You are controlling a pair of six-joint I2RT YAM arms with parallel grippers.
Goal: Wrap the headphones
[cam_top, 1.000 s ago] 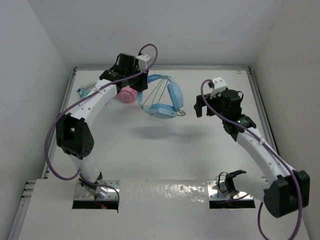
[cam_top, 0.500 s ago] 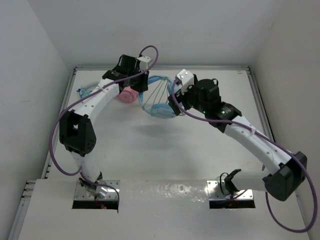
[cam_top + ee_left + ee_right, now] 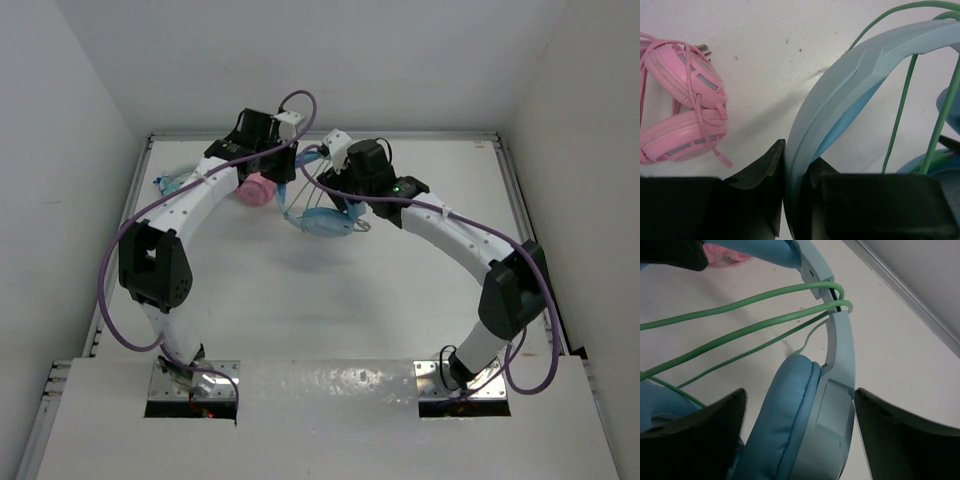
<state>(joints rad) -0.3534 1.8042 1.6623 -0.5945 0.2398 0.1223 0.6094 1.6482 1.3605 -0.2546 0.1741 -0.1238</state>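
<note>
The light blue headphones (image 3: pixel 322 222) hang at the back middle of the table, with the thin green cable (image 3: pixel 740 335) looped in several strands across the headband. My left gripper (image 3: pixel 283 170) is shut on the headband (image 3: pixel 840 80) and pinches it between both fingers (image 3: pixel 765 170). My right gripper (image 3: pixel 345 195) is open. Its jaws stand on either side of one padded earcup (image 3: pixel 800 425), with a gap on each side. The other earcup (image 3: pixel 322 222) hangs lower.
Pink headphones (image 3: pixel 255 190) lie just left of the blue ones, also in the left wrist view (image 3: pixel 680 100). Teal headphones (image 3: pixel 170 183) lie at the far left by the wall. The raised back edge of the table (image 3: pixel 920 305) runs close behind.
My right arm has swung in from the right side to the headphones, and its open jaws now straddle an earcup. My left gripper has kept its hold on the headband.
</note>
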